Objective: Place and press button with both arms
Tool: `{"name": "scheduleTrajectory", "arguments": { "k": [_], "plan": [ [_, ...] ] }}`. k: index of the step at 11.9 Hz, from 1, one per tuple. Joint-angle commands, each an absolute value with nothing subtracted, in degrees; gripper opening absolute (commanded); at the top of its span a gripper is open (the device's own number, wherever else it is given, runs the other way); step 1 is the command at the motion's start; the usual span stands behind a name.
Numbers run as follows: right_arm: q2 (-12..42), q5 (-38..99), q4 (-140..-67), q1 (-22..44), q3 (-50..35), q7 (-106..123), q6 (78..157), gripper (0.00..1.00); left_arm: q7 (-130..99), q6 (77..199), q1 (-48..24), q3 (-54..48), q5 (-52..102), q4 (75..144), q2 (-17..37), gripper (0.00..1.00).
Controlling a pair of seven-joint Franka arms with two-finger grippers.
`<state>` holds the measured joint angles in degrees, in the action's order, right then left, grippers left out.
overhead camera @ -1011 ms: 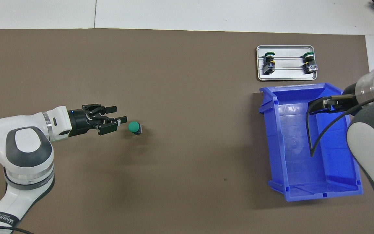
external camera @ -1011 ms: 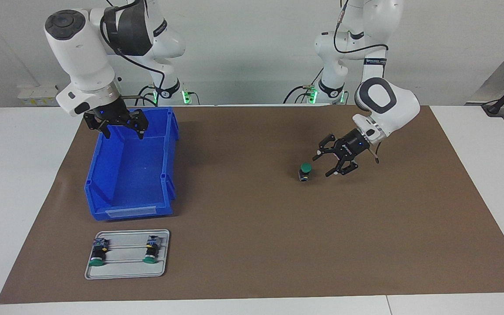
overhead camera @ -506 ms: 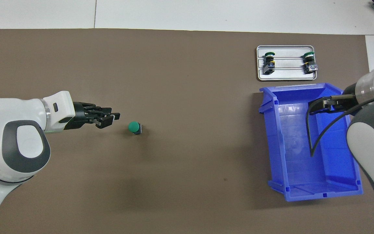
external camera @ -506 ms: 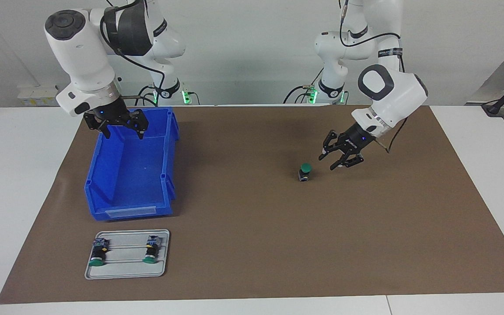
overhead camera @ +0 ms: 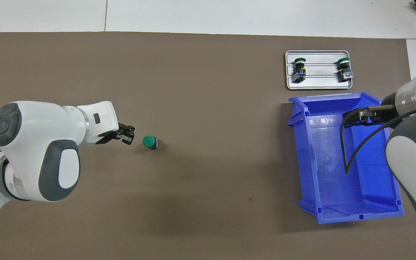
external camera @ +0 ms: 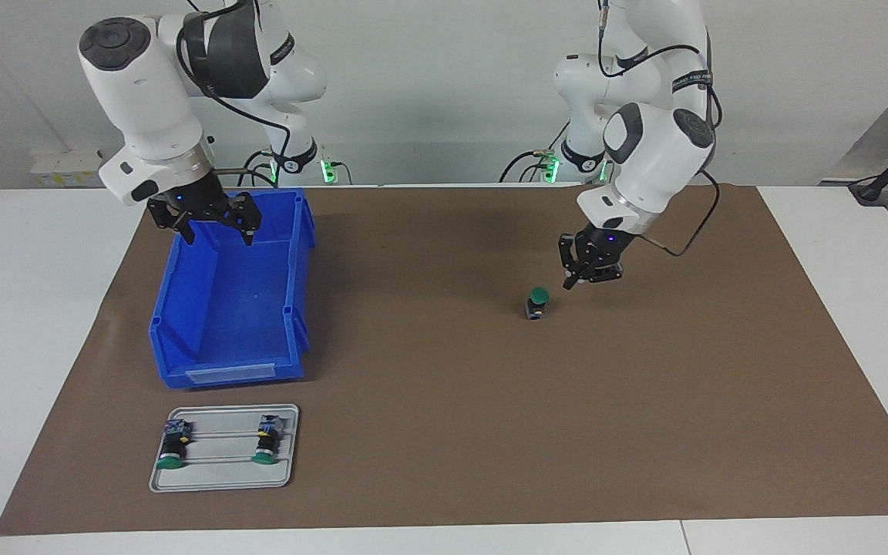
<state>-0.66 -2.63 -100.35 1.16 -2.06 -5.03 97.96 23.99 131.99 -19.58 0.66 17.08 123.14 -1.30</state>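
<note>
A mat point(external camera: 444, 432) covers most of the worktop point(external camera: 35, 324). The button point(external camera: 538, 302) stands on the mat toward the left arm's end, cap up, apart from everything else. The left tool point(external camera: 576, 282) hangs just beside it, apparently not touching. At the right arm's end a bin point(external camera: 182, 324) sits on the mat, and the right tool point(external camera: 213, 229) hangs over the part of it farther from the robots. A tray point(external camera: 216, 478) lies just beside the bin, farther from the robots. Two switches point(external camera: 173, 445) point(external camera: 266, 439) lie side by side on the tray, well apart from the button.
</note>
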Motion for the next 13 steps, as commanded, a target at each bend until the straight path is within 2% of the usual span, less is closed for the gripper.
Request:
{"name": "scheduleTrajectory", "arguments": {
  "k": [1, 13],
  "plan": [
    [-2.1, -2.8, -102.1, 0.8, -2.4, -5.8, 99.2, 1.0, 18.8, 133.3, -22.2, 1.3, 11.1, 122.6, 0.0, 0.0],
    [-2.0, -2.4, -102.1, 0.2, -2.4, -5.8, 99.1, 1.0, 17.1, 139.5, -26.7, 1.3, 9.0, 125.9, 5.9, 0.0]
  ]
}}
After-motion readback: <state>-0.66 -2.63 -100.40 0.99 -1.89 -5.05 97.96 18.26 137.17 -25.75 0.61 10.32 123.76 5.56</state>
